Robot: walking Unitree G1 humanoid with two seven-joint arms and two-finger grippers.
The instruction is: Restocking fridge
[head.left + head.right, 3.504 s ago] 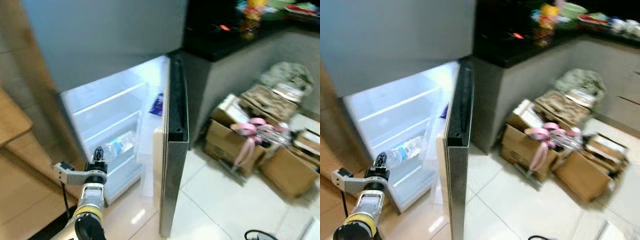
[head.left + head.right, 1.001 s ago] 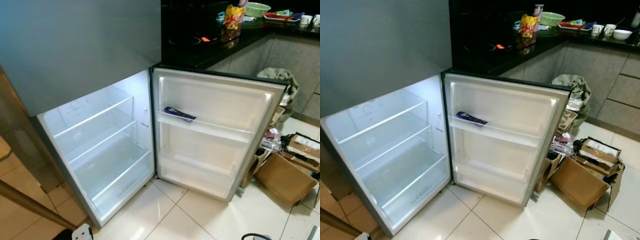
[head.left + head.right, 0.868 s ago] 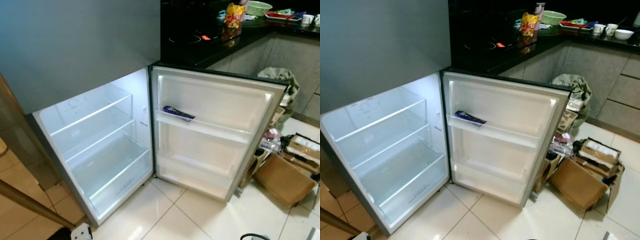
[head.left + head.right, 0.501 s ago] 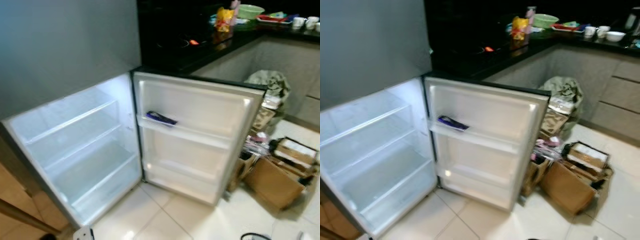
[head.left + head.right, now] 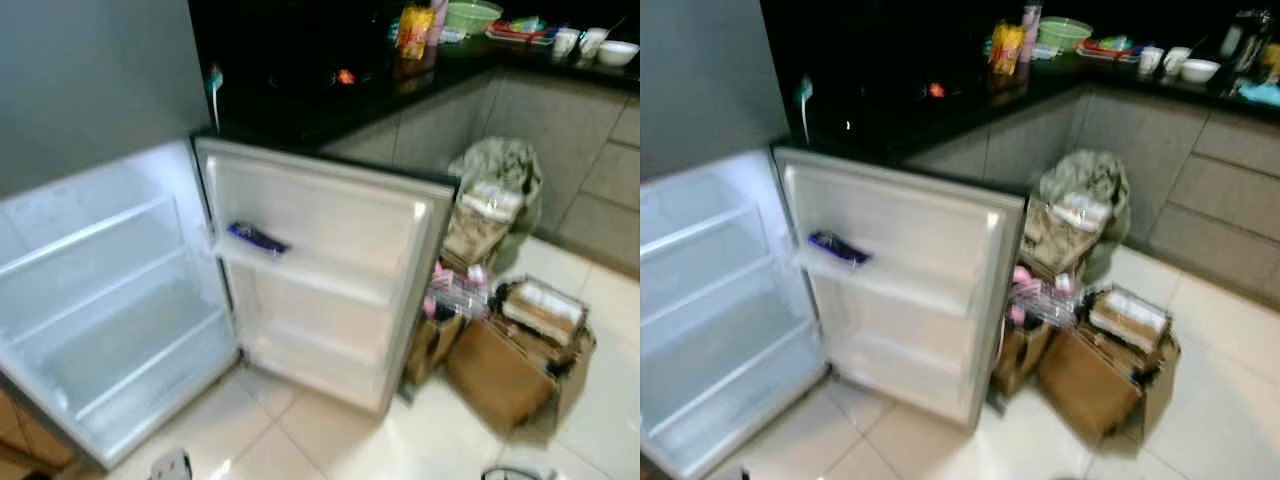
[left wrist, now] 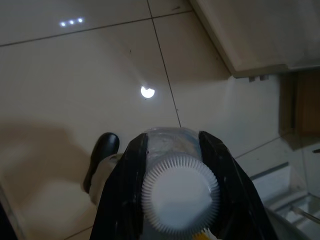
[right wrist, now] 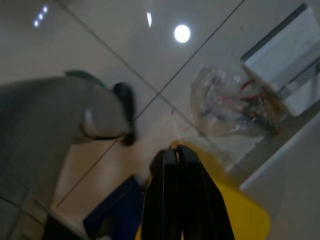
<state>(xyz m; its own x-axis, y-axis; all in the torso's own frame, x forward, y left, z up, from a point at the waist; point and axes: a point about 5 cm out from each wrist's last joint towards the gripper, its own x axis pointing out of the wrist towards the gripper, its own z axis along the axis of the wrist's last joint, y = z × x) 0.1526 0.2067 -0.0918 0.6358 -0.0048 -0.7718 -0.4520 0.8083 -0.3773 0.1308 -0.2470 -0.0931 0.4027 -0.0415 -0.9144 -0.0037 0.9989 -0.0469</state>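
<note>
The step in hand looks like carrying: the left gripper [image 6: 172, 165] is clenched on a clear plastic bottle with a ribbed white cap [image 6: 180, 194], one black finger on either side of its neck, the cap facing the wrist camera and pale floor tiles [image 6: 75, 100] beyond. So the task's thing is in the left gripper, not yet in the fridge.

At nine o'clock in the head views stands the open white fridge compartment [image 5: 110, 310], lit, its clear shelves bare (nothing stocked as far as the blur allows). Towards the centre the white inner door [image 5: 320, 260] hangs wide, a small dark-blue flat packet [image 5: 256, 238] lying on its upper door shelf. The next move, I judge, calls for bringing the bottle round to a shelf or door rack and setting it where it cannot roll out.

At three o'clock, brown cardboard boxes [image 5: 515, 365] and a stuffed grey-green sack [image 5: 497, 180] crowd the glossy pale tiled floor beside grey cabinet fronts. At twelve to one o'clock a black countertop [image 5: 970, 95] carries a green bowl [image 5: 1065, 32], a yellow packet and white cups.

The right gripper [image 7: 178, 200] is closed with nothing between its fingers, hanging over something yellow and a crumpled clear plastic bag [image 7: 230, 107] on the tiles.
</note>
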